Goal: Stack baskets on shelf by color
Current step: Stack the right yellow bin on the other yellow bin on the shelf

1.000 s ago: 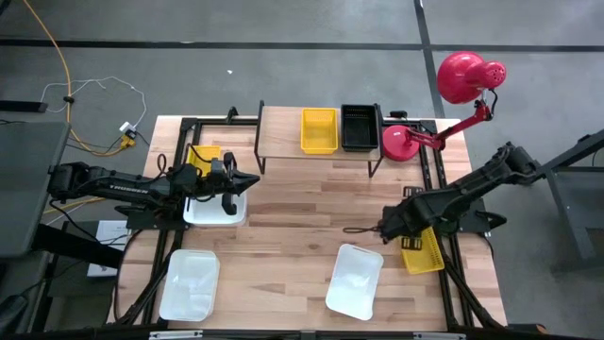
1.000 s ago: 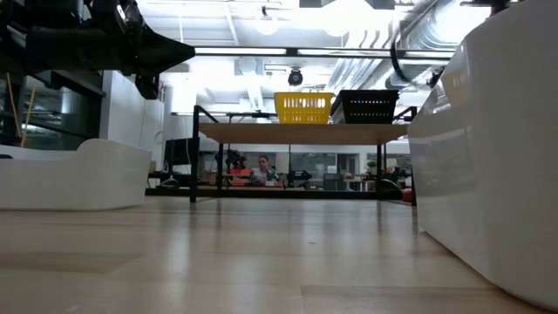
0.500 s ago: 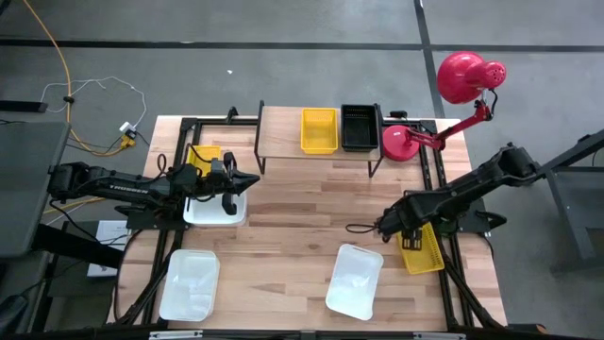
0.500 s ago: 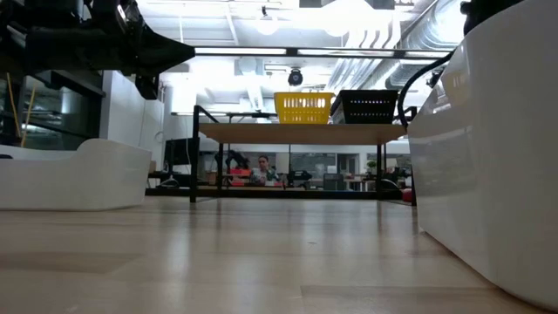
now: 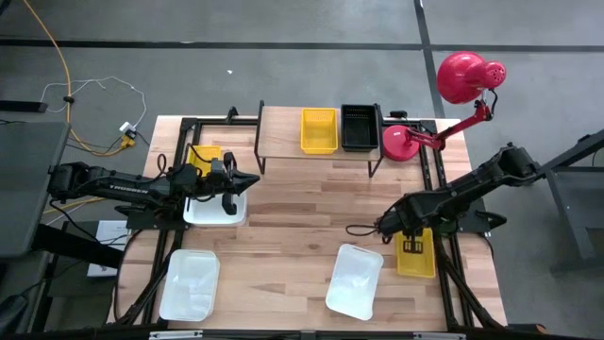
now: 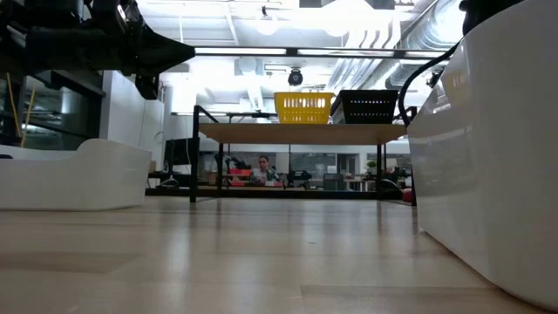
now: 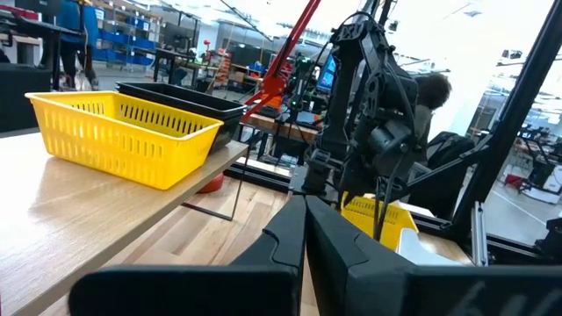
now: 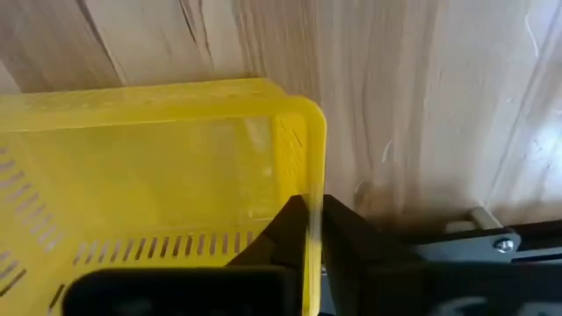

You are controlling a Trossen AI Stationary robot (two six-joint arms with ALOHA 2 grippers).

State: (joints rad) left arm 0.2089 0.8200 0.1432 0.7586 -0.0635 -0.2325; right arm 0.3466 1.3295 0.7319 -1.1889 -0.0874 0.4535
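The right gripper (image 5: 408, 243) sits low at the right edge of the tabletop (image 5: 302, 212), its jaws pinched nearly together on the rim of a yellow basket (image 5: 416, 254). In the right wrist view the thin yellow wall (image 8: 309, 175) runs straight between the two dark fingers (image 8: 285, 230), one finger inside the basket and one outside, so the basket's body spreads away from the jaws to one side and bare wood lies on the other.

The left gripper (image 5: 247, 181) hovers over the left part of the tabletop with its jaws fully closed and nothing between them. A white basket (image 5: 214, 208) lies directly under that arm's wrist, behind the jaw tips rather than between them. Another yellow basket (image 5: 205, 155) shows just beyond the arm.

The shelf (image 5: 283, 132) stands ahead of the left jaws, close to their tips but well apart from the right gripper, carrying a yellow basket on the shelf (image 5: 319, 130) and a black basket (image 5: 360, 127) touching side by side. Two more white baskets rest at the near edge: one at the left corner (image 5: 190, 284), one (image 5: 355, 280) just beside the right jaws. A red lamp (image 5: 444, 104) stands past the shelf's right end.
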